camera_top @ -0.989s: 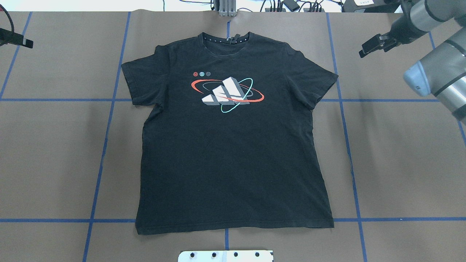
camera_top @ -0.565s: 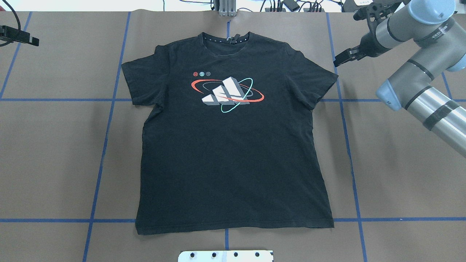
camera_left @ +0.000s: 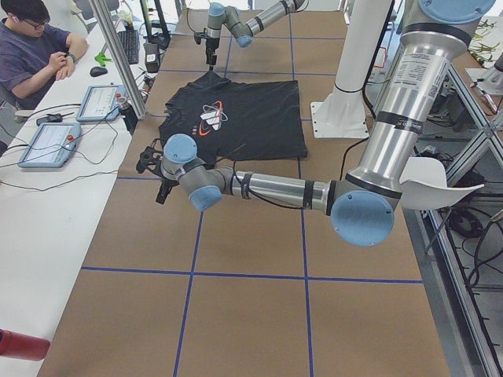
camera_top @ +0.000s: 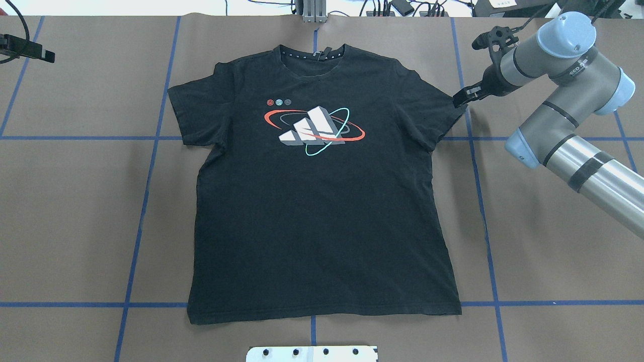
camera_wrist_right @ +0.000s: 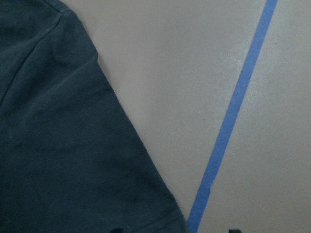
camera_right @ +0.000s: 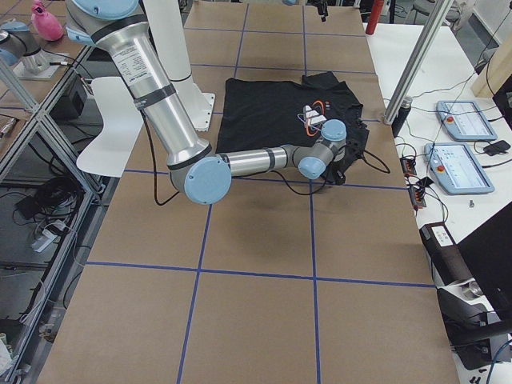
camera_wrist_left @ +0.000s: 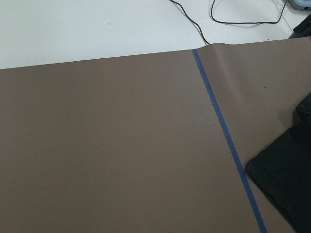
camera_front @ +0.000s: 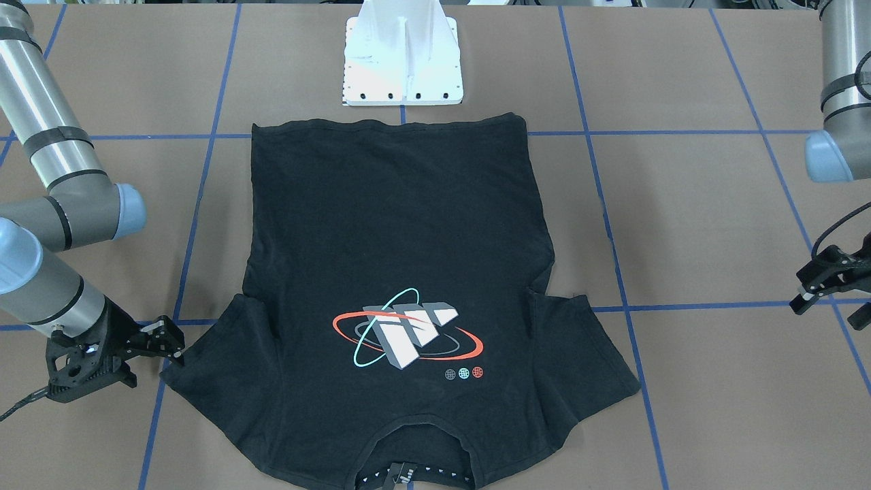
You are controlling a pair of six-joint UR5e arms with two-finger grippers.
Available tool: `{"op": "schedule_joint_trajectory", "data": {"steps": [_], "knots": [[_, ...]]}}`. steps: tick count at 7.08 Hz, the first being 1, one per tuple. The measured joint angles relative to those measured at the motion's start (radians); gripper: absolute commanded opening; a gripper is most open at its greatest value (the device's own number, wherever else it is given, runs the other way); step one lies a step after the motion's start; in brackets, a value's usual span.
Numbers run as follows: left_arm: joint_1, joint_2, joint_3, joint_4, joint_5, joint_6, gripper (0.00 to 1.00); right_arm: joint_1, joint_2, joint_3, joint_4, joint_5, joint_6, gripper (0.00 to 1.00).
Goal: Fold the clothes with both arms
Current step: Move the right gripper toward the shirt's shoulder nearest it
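1. T-shirt [camera_top: 322, 201]: one, black, short-sleeved. It lay flat and front-up at the middle of the table [camera_top: 75, 201], unfolded.
2. Orientation: the long axis ran from collar [camera_top: 312, 53] to hem [camera_top: 322, 317], straight away from the robot. The collar pointed to the far edge and the hem lay just beside the white pedestal base [camera_front: 403, 61]. Both sleeves were spread sideways, one to each arm's side.
3. Appearance: the chest bore a white-grey block logo [camera_top: 314, 128] crossed by a red ring and a teal ring. Three small round marks sat above it. The cloth was mostly smooth, with light creases near the sleeves.
4. Right gripper [camera_top: 460, 96]: positioned at the outer tip of the sleeve on the robot's right. In its wrist view two dark fingertips [camera_wrist_right: 233, 230] stood spread apart, with the sleeve corner [camera_wrist_right: 165, 213] showing between them. Nothing was pinched; contact with the cloth could not be told.
5. Left gripper [camera_top: 30, 50]: held well apart from the shirt, near the far corner on the robot's left. Its fingers were spread apart. Its wrist view caught only an edge of black cloth [camera_wrist_left: 291, 184].
6. Surface: brown paper with a grid of blue tape [camera_top: 146, 176].
7. Surroundings: a seated person [camera_left: 31, 47] at a side bench.
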Motion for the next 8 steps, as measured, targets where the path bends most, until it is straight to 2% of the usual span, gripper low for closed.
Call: {"op": "schedule_joint_trajectory", "data": {"steps": [3,6,8], "knots": [[0.000,0.000,-0.001,0.000,0.000,0.000,1.00,-0.012,0.002,-0.020,-0.001,-0.001,0.000,0.49],[0.000,0.000,-0.003,0.000,0.000,0.000,1.00,-0.013,0.007,-0.026,-0.003,-0.001,0.001,0.49],[0.000,0.000,-0.003,0.000,0.000,0.000,1.00,-0.011,0.046,-0.068,-0.005,-0.002,0.001,0.50]]}}
